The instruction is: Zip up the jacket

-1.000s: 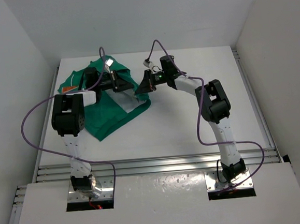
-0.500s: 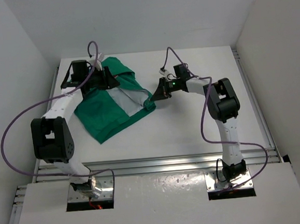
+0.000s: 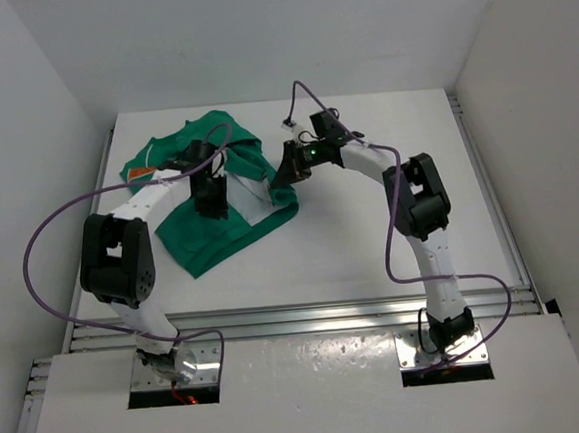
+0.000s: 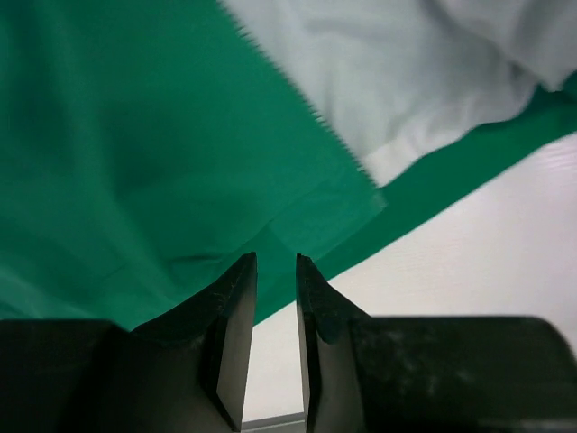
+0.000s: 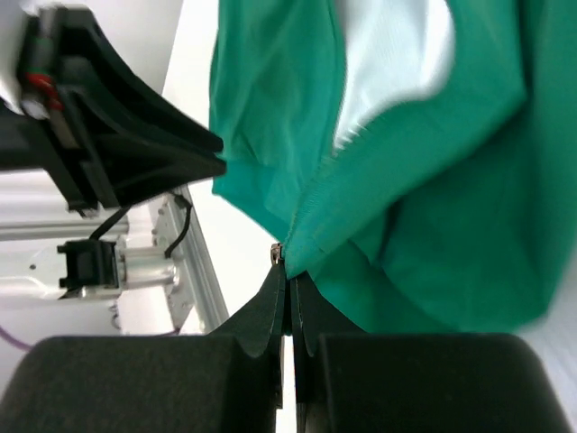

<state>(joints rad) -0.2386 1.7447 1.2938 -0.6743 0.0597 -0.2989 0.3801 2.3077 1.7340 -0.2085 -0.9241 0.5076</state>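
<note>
The green jacket [image 3: 199, 236] lies crumpled at the back left of the table, its white lining [image 3: 246, 194] showing and an orange patch [image 3: 138, 174] at its far left. My left gripper [image 3: 212, 202] hovers over the jacket's middle. In the left wrist view it [image 4: 276, 267] stands narrowly open and empty above the green fabric [image 4: 135, 135]. My right gripper [image 3: 284, 171] is at the jacket's right edge. In the right wrist view it [image 5: 287, 276] is shut on the jacket's front edge [image 5: 433, 225], beside a small metal zipper piece [image 5: 277, 255].
White walls close in the table on three sides. An aluminium rail [image 3: 297, 316] runs along the near edge. Purple cables [image 3: 45, 236] loop from both arms. The left arm's black wrist [image 5: 117, 135] shows close by in the right wrist view.
My left gripper has moved from beside my right gripper left and forward to over the jacket's middle. My right gripper has barely moved, still shut on the jacket edge.
</note>
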